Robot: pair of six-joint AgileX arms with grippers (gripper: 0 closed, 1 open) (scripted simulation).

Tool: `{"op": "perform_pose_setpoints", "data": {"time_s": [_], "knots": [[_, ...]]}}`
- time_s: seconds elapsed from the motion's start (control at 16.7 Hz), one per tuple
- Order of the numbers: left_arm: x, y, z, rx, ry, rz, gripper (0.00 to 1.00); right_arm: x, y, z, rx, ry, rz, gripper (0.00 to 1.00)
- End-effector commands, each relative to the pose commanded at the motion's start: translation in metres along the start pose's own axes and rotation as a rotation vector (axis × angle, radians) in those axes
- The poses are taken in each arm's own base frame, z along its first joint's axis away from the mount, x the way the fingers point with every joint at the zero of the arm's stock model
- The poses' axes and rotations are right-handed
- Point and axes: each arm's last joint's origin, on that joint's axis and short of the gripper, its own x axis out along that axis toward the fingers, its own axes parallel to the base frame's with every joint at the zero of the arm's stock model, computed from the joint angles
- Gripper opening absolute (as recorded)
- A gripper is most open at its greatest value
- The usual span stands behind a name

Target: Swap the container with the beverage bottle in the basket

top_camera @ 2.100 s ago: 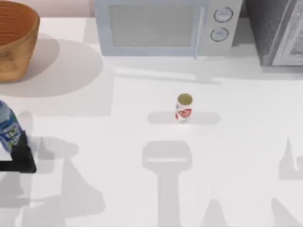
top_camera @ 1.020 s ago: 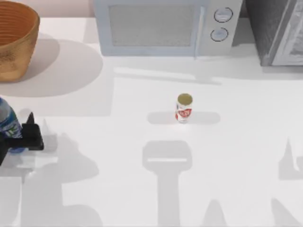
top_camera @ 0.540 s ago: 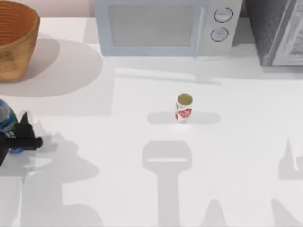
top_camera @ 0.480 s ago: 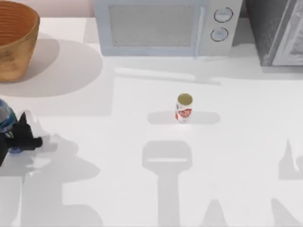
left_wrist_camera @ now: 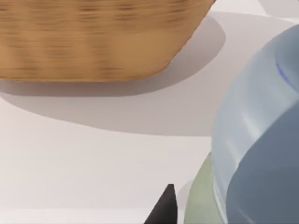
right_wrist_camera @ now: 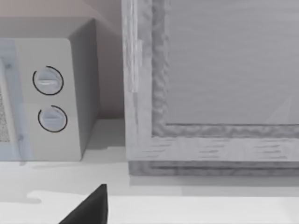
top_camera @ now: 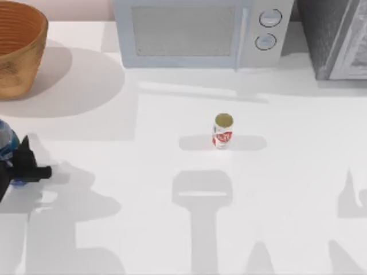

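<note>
Container [top_camera: 222,131]: we found it upright on the white table [top_camera: 172,229], near the middle, in front of the microwave [top_camera: 198,31] and well apart from every other task item; gold top up, red label facing the camera.

Beverage bottle [top_camera: 7,146]: upright at the far left edge of the table, in front of the basket and apart from it. From our left wrist camera its clear shoulder and blue liquid [left_wrist_camera: 261,154] loomed close, with a strip of pale green label below.

Basket [top_camera: 20,48]: at the table's back left corner, resting on the surface. Its ribbed wicker side [left_wrist_camera: 93,42] stood beyond the bottle in the left wrist view.

Left claw [top_camera: 17,166]: at the left edge, right against the bottle at label height; one dark fingertip [left_wrist_camera: 163,210] was seen beside the bottle. We could not tell whether the fingers pressed on the bottle or stood apart.

Right claw: a single dark fingertip [right_wrist_camera: 91,207] was seen from its own wrist camera, facing the microwave's two dials [right_wrist_camera: 49,98] and a grey cabinet [right_wrist_camera: 210,84]. We could not tell its state.
</note>
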Motion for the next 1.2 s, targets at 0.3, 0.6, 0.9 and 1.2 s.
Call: {"op": "perform_pose_setpoints", "data": {"time_s": [0.3, 0.6, 0.9, 1.2], "knots": [[0.000, 0.000, 0.000, 0.000, 0.000, 0.000, 0.00, 0.000, 0.000, 0.000, 0.000, 0.000, 0.000, 1.00], [0.007, -0.005, 0.003, 0.004, -0.003, -0.044, 0.00, 0.000, 0.000, 0.000, 0.000, 0.000, 0.000, 1.00], [0.051, -0.033, 0.044, 0.033, -0.049, -0.279, 0.00, 0.000, 0.000, 0.000, 0.000, 0.000, 0.000, 1.00], [0.093, -0.043, 0.139, 0.066, -0.108, -0.409, 0.00, 0.000, 0.000, 0.000, 0.000, 0.000, 0.000, 1.00]]}}
